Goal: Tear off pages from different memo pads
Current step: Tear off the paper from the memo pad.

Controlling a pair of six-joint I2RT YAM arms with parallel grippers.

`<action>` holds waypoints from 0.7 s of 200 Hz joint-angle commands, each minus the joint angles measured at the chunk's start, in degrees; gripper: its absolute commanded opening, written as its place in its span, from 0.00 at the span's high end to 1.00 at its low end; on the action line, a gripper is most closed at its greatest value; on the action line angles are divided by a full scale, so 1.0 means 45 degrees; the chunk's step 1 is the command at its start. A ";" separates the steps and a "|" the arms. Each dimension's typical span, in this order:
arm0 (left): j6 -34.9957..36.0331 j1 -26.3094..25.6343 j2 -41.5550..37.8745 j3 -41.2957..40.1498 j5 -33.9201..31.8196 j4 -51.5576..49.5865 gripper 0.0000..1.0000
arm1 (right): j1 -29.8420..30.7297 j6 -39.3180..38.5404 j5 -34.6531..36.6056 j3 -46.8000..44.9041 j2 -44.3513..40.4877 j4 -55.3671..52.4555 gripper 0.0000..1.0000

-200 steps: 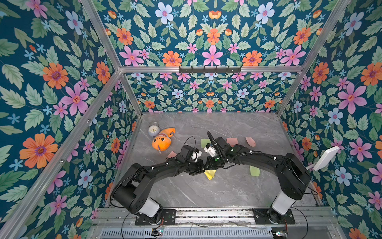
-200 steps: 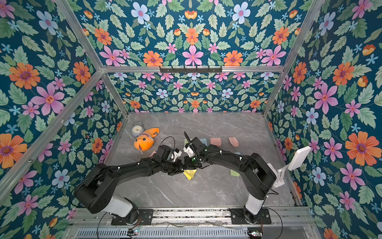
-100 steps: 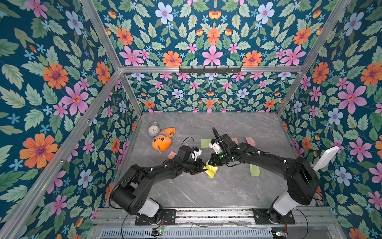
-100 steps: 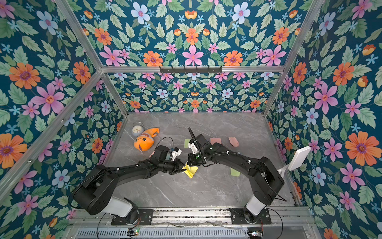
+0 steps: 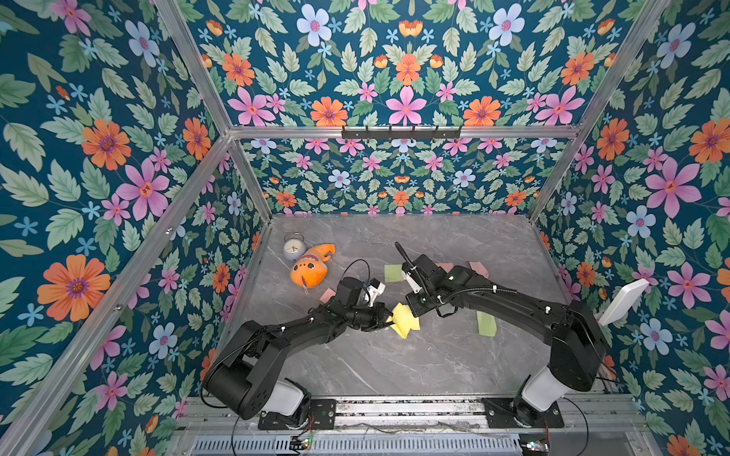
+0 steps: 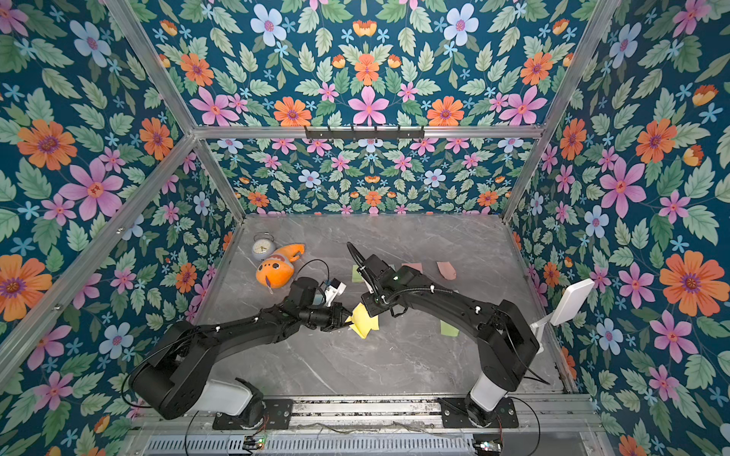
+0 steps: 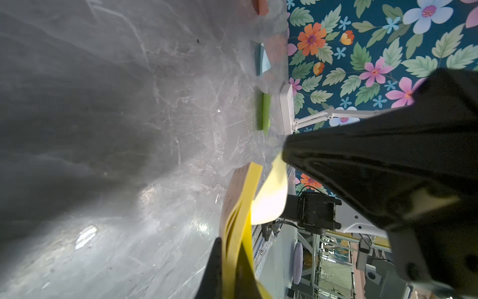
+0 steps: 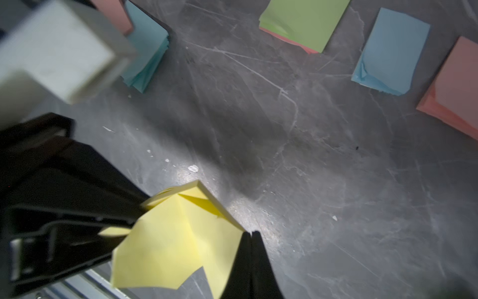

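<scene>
The left gripper (image 5: 386,318) is clamping the yellow memo pad (image 7: 241,207) over the middle of the desk (image 5: 395,367), between the 2 arms. The right gripper (image 8: 251,233) is pinching its top page (image 8: 176,243), which is curving away from the stack

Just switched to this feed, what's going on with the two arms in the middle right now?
Both arms meet at mid-table over a yellow pad. The left gripper is shut on the pad's edge, holding it. The right gripper is shut on its top page, which is peeled up and creased but seems not yet fully off. A green pad, a blue pad and a pink pad lie flat on the table nearby, untouched.
</scene>
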 commanded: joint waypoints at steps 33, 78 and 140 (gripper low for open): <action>0.0396 0.0045 -0.1027 -0.0538 -0.0019 0.1427 1.00 | -0.0324 -0.0209 0.1936 -0.0088 -0.0045 -0.0941 1.00; 0.0403 0.0084 -0.1131 -0.0600 -0.0106 0.1508 1.00 | -0.1034 -0.0213 0.2194 -0.0599 -0.0801 -0.1066 1.00; 0.0312 0.0450 -0.0992 -0.0523 -0.0147 0.1569 1.00 | -0.2087 -0.0414 0.2586 -0.1414 -0.2073 -0.1966 1.00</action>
